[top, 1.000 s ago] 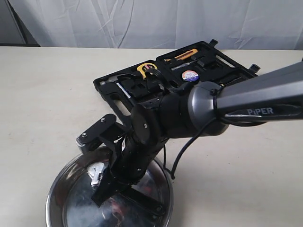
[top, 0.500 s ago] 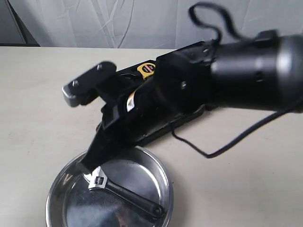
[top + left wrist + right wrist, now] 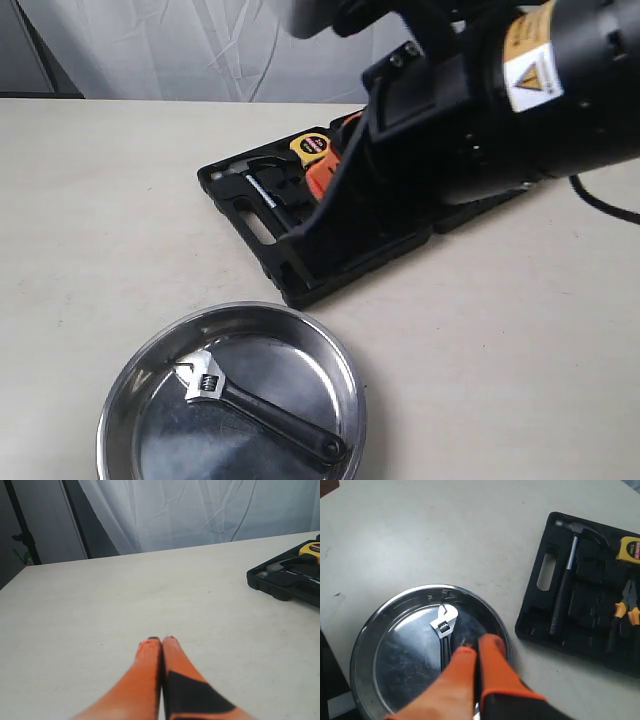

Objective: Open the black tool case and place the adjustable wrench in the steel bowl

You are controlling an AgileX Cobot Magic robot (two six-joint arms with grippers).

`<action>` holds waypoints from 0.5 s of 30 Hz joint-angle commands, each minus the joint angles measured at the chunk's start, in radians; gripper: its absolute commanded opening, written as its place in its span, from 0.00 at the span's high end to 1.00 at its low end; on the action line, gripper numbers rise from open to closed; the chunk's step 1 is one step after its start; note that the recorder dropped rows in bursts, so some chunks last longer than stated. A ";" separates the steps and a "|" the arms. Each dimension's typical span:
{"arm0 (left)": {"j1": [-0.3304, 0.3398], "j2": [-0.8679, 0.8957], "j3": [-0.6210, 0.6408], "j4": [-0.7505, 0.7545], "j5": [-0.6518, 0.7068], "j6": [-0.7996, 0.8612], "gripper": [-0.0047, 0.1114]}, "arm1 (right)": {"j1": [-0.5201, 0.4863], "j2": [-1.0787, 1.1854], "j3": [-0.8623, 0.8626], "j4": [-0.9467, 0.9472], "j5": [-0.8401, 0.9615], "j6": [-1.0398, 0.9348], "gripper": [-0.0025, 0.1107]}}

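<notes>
Lying in the steel bowl point(image 3: 370, 625), the adjustable wrench point(image 3: 445, 625) runs handle-first beneath my right pincer point(image 3: 478, 644), clenched empty. My left pincer point(image 3: 161, 639), also clenched, hangs farther off.

The wrench point(image 3: 262, 408), with 1 shiny silver jaw head and a black handle holed at its end, lies flat inside the bowl point(image 3: 290, 350), its head near the bowl's left side and its handle slanting to the near right rim. The bowl is wide, shallow, shiny steel, standing upright. The black case point(image 3: 225, 185) lies open just beyond the bowl, apart from it.
</notes>
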State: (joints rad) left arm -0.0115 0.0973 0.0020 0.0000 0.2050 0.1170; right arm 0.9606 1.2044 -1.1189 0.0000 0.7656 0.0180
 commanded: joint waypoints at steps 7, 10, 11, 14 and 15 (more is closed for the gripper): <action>-0.009 -0.004 -0.002 0.000 -0.010 -0.005 0.96 | -0.007 -0.110 -0.003 -0.133 0.044 0.007 0.98; -0.009 -0.004 -0.002 0.000 -0.010 -0.005 0.96 | -0.014 -0.145 -0.003 -0.221 0.063 0.103 0.98; -0.009 -0.004 -0.002 0.000 -0.010 -0.005 0.96 | -0.014 -0.155 -0.003 -0.247 0.073 0.146 0.98; -0.009 -0.004 -0.002 0.000 -0.010 -0.005 0.96 | -0.014 -0.191 0.001 -0.304 0.122 0.259 0.98; -0.009 -0.004 -0.002 0.000 -0.010 -0.005 0.96 | -0.014 -0.210 0.009 -0.322 0.132 0.293 0.98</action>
State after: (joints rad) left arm -0.0115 0.0973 0.0020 0.0000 0.2050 0.1170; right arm 0.9524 1.0353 -1.1189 -0.2679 0.8644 0.2197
